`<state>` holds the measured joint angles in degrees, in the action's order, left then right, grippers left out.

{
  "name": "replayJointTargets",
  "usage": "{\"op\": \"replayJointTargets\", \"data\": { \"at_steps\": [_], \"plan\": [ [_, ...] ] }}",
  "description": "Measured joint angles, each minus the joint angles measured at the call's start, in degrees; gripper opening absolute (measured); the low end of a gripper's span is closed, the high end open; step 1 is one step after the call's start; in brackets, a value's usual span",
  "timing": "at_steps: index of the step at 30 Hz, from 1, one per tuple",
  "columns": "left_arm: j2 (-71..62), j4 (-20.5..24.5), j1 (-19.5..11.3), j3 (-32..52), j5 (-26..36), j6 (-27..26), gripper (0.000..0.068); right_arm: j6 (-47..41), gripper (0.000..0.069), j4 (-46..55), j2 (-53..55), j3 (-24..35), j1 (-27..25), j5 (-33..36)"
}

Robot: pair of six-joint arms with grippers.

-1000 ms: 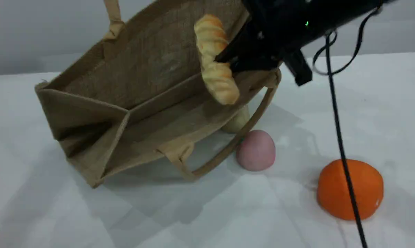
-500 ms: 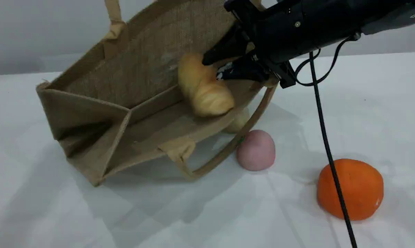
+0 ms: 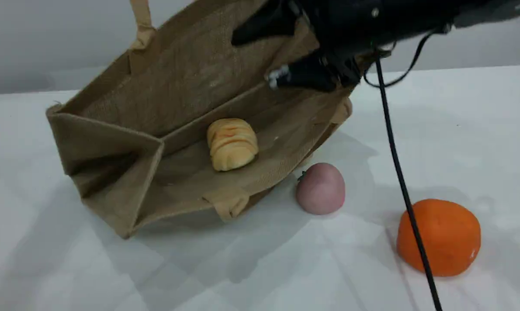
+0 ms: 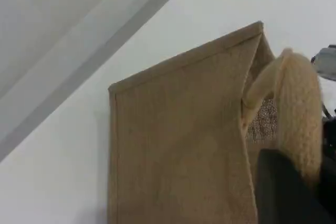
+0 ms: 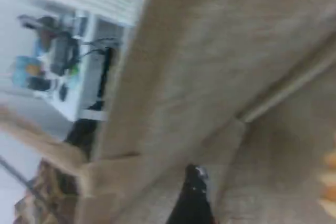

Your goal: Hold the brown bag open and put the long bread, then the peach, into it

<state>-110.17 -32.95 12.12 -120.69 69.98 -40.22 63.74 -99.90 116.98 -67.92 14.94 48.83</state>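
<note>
We see a plain white worktop [image 3: 113, 276], smooth and faintly creased, with soft shadows under each thing, and a pale grey wall [image 3: 48, 39] behind it. On the worktop's left half a large brown bag [image 3: 178, 82] of coarse jute is tipped over, a folded side panel at the left and its open mouth toward the front. One rolled beige handle [image 3: 141, 21] rises from the upper side out of the top of the scene view. In the left wrist view the left end effector [image 4: 287, 192] shows as a dark fingertip pressed against this handle, closed on it and holding that side of the bag up. The long bread [image 3: 232, 144], golden with orange ridges, lies loose inside the bag on its lower wall, near the middle. The right end effector [image 3: 255, 59] hovers at the bag's mouth, above the bread and apart from it, its two black fingers spread wide with nothing between them. A black cable [image 3: 398, 164] hangs from the right arm down across the picture. The peach [image 3: 321, 188], pale pink with a small green leaf, sits on the worktop just outside the bag's lower rim. Farther right, well apart, rests a bright orange ball [image 3: 439, 236]. The right wrist view is blurred: bag cloth up close, and a cluttered white shelf [image 5: 52, 51] far off.
</note>
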Motion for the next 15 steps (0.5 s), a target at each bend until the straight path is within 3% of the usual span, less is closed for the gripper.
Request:
{"op": "replayJointTargets", "data": {
  "at_steps": [6,10,15],
  "plan": [
    [0.0,0.0,0.0,0.0,0.0,0.0,0.0100,-0.2,0.0565,1.4,-3.0,-2.9,-2.0,5.4],
    [0.0,0.0,0.0,0.0,0.0,0.0,0.0100,-1.6,0.0566,11.1,-7.7,-2.9,-3.7,-0.2],
    [0.0,0.0,0.0,0.0,0.0,0.0,0.0100,-11.4,0.0566,27.5,-14.3,-2.9,-4.7,-6.2]
  ]
}}
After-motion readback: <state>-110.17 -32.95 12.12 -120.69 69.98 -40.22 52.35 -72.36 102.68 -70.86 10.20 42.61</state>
